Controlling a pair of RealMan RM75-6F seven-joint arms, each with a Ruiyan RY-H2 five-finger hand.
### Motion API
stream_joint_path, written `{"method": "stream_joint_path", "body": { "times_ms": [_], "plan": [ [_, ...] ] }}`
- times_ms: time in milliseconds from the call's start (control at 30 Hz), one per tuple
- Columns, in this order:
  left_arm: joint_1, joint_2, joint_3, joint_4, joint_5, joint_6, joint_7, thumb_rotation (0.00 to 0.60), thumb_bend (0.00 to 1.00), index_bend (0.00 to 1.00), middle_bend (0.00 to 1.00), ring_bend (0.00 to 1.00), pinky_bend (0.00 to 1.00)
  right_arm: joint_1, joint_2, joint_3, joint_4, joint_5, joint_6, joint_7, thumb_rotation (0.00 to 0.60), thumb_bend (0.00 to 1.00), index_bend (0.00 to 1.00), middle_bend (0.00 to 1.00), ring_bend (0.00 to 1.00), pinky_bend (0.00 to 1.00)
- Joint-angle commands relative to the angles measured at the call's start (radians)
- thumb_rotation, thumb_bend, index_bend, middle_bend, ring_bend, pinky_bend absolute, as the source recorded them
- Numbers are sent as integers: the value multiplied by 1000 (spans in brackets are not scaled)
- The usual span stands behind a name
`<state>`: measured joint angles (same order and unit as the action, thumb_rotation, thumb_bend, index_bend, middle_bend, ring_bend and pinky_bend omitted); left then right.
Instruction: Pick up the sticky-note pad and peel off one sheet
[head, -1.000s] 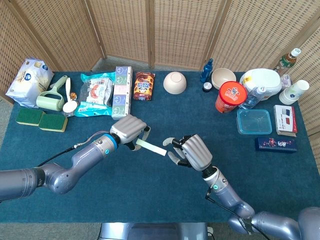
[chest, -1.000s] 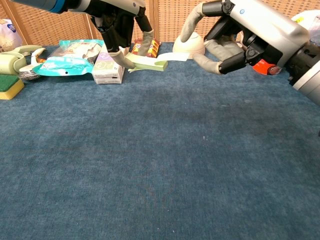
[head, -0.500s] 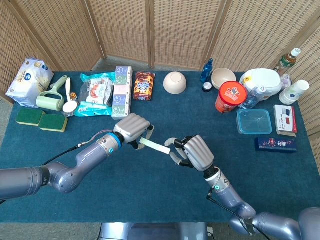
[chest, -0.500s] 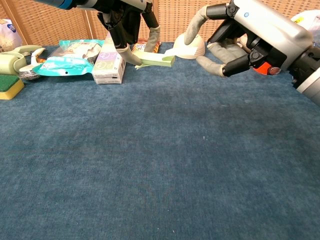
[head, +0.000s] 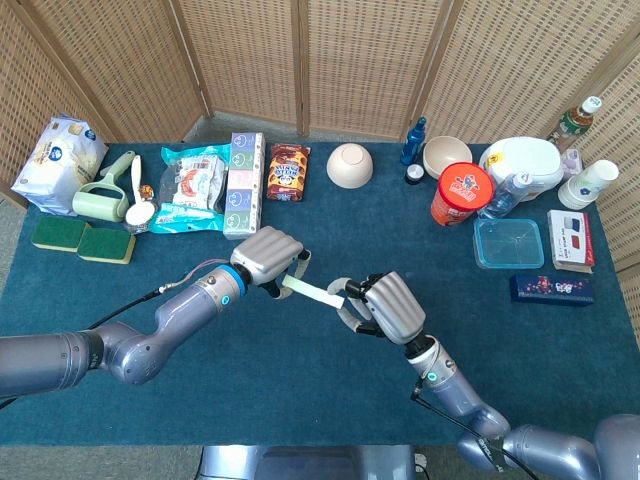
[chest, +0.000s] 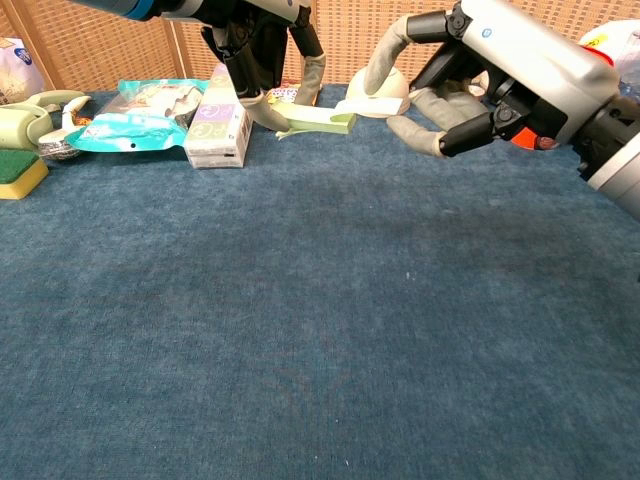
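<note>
Left hand (head: 268, 256): gripping the pad (chest: 318, 120) from above, fingers (chest: 311, 82) curling down around its left end, holding it above the tabletop (head: 300, 380).
Pad: pale green, lying roughly level in the air between the two hands, near the middle of the tabletop.
Right hand (head: 385, 305): reaching in from the right, fingers (chest: 383, 68) curling toward the pad's right end.
Sheet (chest: 372, 103): lifting off the pad's right end, sitting at the right fingertips; cannot tell whether they are pinching it.
Far left: tall box (head: 243, 183) lying beside a snack bag (head: 190, 188).
</note>
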<state>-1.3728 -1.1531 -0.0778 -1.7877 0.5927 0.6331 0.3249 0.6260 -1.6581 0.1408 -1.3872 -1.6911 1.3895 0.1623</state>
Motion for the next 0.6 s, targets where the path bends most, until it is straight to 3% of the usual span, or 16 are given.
{"method": "stream_joint_path", "body": {
  "times_ms": [33,600],
  "plan": [
    [0,0,0,-2,1,1,-5,600,480,849,1000,1000,1000,1,0,1,-1,1,0,-1,600,426,446,937,911,825],
    [-15,-1,14,-4,-5,3,-6,600,479,849,1000,1000,1000,4,2,6,-5,9,5,2,600,426,498,947,920,832]
  ]
}}
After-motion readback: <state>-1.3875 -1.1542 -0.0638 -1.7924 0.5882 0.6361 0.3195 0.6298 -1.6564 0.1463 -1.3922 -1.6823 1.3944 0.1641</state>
